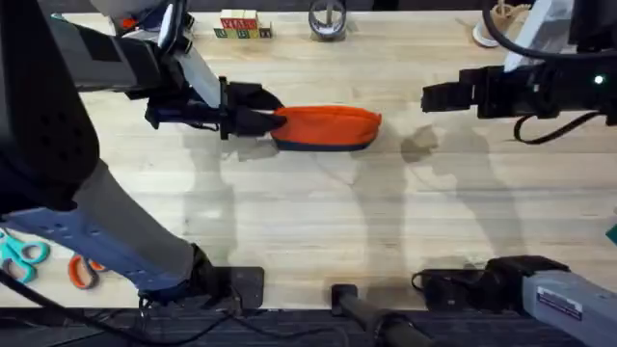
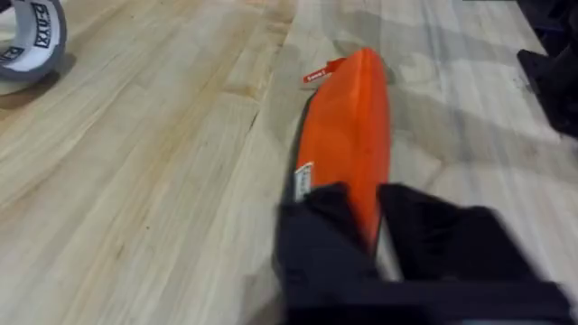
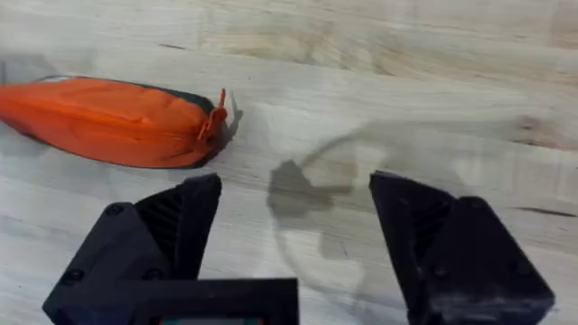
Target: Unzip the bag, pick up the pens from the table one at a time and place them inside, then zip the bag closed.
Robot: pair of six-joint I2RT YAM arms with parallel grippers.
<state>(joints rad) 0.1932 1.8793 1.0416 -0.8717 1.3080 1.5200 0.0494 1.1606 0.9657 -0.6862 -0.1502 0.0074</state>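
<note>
Your left gripper [image 1: 273, 120] was at the left end of the bag [image 1: 333, 127], its black fingers [image 2: 316, 239] closing on the orange fabric there; your left wrist view made that plain, one finger on each side of the pouch's narrow top edge. That view also gave you a small white label [image 2: 303, 181] on the bag's side and a red tag [image 2: 318, 75] at its far end, plus a roll of grey tape [image 2: 29, 41] off to one side on the table [image 2: 144, 181]. From overhead, the bag lay lengthwise on the table between your two grippers, navy strip along its near edge. Your right gripper [image 1: 425, 97] hung well apart from the bag's right end. Its wrist view showed you the fingers [image 3: 172, 226] spread wide over bare wood, with the bag's zipper pull [image 3: 215, 119] beyond them.
</note>
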